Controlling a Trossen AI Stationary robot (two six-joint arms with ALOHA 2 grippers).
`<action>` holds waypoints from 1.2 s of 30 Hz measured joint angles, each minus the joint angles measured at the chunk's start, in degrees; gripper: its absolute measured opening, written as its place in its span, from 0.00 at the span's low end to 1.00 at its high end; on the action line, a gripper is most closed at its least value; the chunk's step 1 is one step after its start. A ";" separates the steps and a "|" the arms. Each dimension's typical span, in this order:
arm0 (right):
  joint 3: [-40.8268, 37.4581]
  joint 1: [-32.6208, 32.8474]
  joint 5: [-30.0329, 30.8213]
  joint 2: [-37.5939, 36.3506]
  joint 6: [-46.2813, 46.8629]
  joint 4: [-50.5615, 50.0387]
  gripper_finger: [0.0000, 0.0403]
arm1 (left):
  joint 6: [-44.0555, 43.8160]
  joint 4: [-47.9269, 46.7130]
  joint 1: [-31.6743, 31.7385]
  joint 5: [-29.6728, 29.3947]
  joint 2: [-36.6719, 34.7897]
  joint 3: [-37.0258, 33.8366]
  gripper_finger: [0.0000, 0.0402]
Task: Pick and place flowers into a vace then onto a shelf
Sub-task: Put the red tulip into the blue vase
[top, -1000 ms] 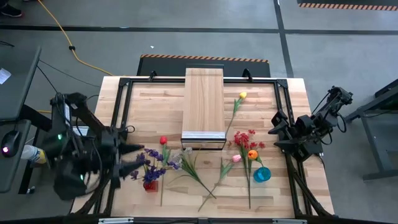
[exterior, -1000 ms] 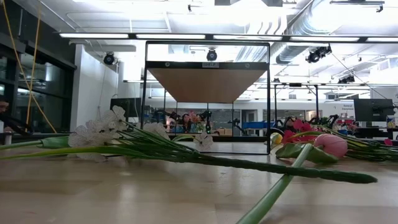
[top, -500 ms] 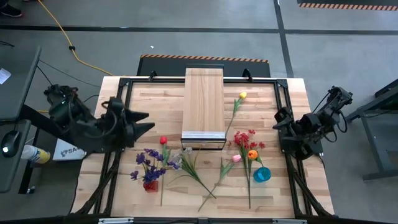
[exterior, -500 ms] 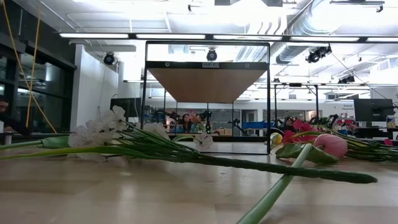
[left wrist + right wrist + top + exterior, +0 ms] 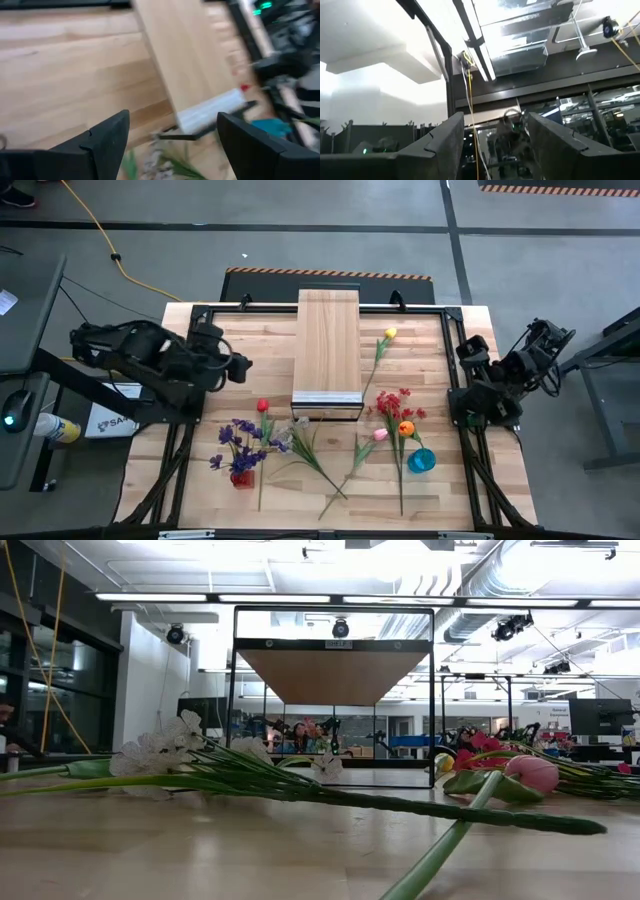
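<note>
The flowers lie flat on the wooden table: a yellow tulip (image 5: 390, 333), a red tulip (image 5: 263, 406), a purple spray (image 5: 240, 442), a white spray (image 5: 300, 432), a pink tulip (image 5: 380, 434), an orange tulip (image 5: 406, 428) and a red spray (image 5: 395, 402). A blue vase (image 5: 421, 460) stands at the near right. The pale wood shelf (image 5: 327, 345) runs from the far edge to mid-table. My left gripper (image 5: 238, 365) hovers open left of the shelf, holding nothing (image 5: 172, 127). My right gripper (image 5: 472, 350) is open at the table's right edge, tipped upward (image 5: 495, 132).
A black frame (image 5: 200, 315) runs round the table top. A small red thing (image 5: 241, 477) sits at the purple spray's base. The shelf's metallic strip (image 5: 327, 397) faces the near side. The wood between the left gripper and the shelf lies bare.
My left gripper has swung lower and away from beside the purple spray toward the table's far edge and the shelf, turning as it went, fingers still open. My right gripper has tipped upward where it stands. The flowers have not moved.
</note>
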 joint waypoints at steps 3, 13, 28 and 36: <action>0.00 -0.02 0.41 0.00 -0.04 1.78 0.53 | -0.85 0.80 2.79 2.07 0.13 -3.36 0.82; 0.02 -0.01 0.43 -0.02 0.47 7.18 0.53 | -0.87 14.16 8.84 16.33 0.09 -19.21 0.82; 0.02 -0.02 -0.08 -0.04 0.63 13.17 0.53 | -4.94 41.58 8.64 27.13 0.09 -41.85 0.82; 0.04 -0.02 0.37 -0.07 -1.51 14.79 0.53 | -4.93 41.62 8.63 27.52 0.07 -44.04 0.82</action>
